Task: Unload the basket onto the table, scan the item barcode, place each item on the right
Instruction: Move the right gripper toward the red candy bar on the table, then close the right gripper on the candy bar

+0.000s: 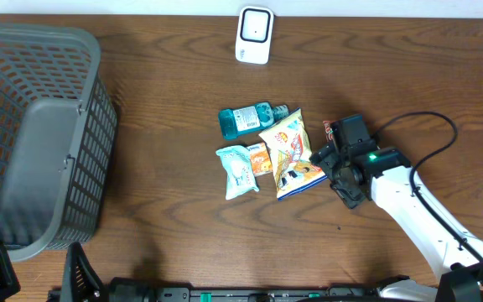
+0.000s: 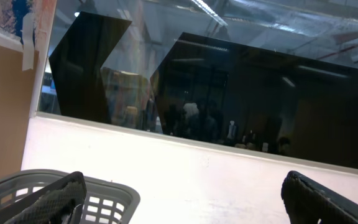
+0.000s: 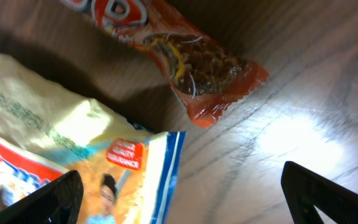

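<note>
1. Dark, grained wood table [image 1: 166,101] carries everything. The scanner [image 1: 254,35], a smooth white rounded block, stands at its far edge, well apart from the goods.
2. Nothing is scanned, as far as I can judge. Every item lies flat in one cluster at mid-table, none of them lifted and none near the scanner. Picking one up, carrying it over and showing its barcode are all left to do.
3. My right claw [image 3: 180,177] is spread wide and empty, low over the table at the edge of the bag [image 1: 290,151], with the wrapper [image 3: 191,68] just ahead.
4. My left claw [image 2: 184,180] is spread too and holds nothing. It points up at a pale wall and dark windows, with the basket [image 2: 110,196] just below it.
5. I take the wrapper to be my item. The bag is glossy, crinkled film, yellow-orange with a blue edge, puffed like a pillow. No barcode shows on the face I see.
6. The wrapper is shiny red-orange film, lumpy, with a crimped end.
7. The bottle [image 1: 246,119] is clear teal plastic and lies on its side. The pouch [image 1: 237,170] is pale and soft-looking. The basket is grey plastic lattice.
</note>
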Robot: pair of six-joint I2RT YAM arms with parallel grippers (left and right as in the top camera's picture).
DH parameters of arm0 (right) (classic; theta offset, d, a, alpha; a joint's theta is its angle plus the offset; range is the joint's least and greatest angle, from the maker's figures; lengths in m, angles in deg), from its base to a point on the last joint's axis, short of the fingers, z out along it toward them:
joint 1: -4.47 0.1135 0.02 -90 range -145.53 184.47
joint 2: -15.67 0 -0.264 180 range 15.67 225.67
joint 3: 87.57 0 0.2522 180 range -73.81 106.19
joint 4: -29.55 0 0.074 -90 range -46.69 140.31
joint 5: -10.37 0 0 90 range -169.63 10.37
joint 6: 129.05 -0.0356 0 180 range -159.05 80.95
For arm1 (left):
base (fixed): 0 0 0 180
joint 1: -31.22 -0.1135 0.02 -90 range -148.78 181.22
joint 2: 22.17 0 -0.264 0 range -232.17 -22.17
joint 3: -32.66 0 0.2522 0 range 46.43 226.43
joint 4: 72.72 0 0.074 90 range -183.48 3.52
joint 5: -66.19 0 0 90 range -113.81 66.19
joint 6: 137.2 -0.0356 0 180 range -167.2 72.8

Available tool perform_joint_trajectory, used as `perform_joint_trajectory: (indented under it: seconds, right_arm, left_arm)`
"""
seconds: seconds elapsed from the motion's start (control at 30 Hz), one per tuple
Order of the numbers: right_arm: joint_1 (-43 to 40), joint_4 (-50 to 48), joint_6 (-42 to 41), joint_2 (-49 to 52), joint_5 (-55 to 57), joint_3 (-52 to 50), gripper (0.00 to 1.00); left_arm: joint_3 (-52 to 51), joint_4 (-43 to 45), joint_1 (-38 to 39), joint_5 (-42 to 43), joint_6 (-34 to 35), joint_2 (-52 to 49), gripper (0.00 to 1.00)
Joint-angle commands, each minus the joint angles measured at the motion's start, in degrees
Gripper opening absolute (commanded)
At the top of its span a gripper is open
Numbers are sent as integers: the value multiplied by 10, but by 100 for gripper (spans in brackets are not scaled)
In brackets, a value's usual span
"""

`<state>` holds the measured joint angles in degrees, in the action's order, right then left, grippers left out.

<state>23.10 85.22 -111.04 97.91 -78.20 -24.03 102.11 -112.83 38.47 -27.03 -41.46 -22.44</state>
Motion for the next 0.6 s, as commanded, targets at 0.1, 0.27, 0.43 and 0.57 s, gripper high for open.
perform_joint_trajectory:
  seconds: [0.1,0.27,0.43,0.57]
  right_arm:
    - [12,-42,-155,-5,53,-38,95]
    - [12,-107,-167,-5,97,-78,91]
    - [12,-162,-193,-5,112,-112,89]
    - [12,-214,-193,-5,134,-146,87]
  left_arm:
    - [-1,3,0,-5,-9,1,98]
    - [-1,3,0,-5,-9,1,98]
    - [-1,3,1,-4,-8,1,98]
    - [-1,3,1,-4,-7,1,98]
